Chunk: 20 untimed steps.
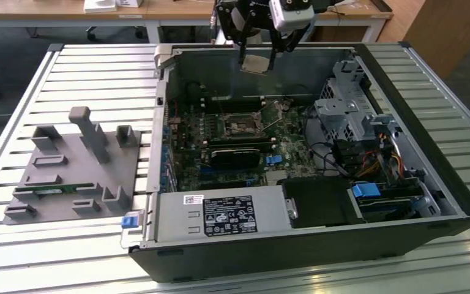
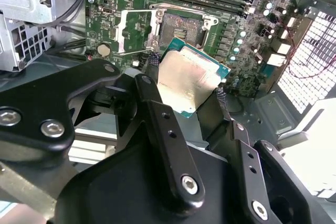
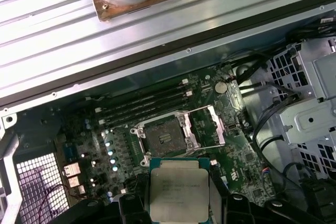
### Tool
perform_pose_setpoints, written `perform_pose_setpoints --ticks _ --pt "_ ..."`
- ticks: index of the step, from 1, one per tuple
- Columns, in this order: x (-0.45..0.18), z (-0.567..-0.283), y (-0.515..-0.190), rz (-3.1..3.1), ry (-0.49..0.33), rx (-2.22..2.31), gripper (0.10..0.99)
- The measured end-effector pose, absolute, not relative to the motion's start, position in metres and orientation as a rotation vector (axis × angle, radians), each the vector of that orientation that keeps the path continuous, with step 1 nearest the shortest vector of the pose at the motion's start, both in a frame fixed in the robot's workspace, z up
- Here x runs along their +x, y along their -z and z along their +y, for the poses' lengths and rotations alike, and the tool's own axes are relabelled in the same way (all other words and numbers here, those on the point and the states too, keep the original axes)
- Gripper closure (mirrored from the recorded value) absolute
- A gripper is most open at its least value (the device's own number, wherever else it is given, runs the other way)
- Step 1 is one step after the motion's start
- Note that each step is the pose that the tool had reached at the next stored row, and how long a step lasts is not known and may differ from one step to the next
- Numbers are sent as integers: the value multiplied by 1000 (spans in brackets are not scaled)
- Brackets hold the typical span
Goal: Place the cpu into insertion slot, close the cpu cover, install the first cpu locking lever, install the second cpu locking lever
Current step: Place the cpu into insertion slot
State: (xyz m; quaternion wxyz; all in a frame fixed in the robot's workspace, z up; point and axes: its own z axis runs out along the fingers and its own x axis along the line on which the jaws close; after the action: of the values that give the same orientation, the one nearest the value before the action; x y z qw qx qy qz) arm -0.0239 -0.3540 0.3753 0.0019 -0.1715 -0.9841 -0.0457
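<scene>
gripper (image 2: 186,78) clamped on cpu (image 2: 191,77) edges, held above the case (image 1: 317,252); socket (image 3: 163,139) bare, cover (image 3: 210,127) looks flipped open.

The slatted table (image 1: 96,73) bears a computer case (image 1: 300,252) and grey fixture (image 1: 71,168).

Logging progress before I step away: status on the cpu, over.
Pincer shut on cpu, held above the open case. Insertion slot empty, cpu cover open. No obstruction seen over the slot.
</scene>
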Motion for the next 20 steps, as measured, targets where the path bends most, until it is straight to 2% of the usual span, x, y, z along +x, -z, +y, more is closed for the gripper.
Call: perform_pose_setpoints --ticks 20 --pt "-24 -354 -375 -3074 144 -629 545"
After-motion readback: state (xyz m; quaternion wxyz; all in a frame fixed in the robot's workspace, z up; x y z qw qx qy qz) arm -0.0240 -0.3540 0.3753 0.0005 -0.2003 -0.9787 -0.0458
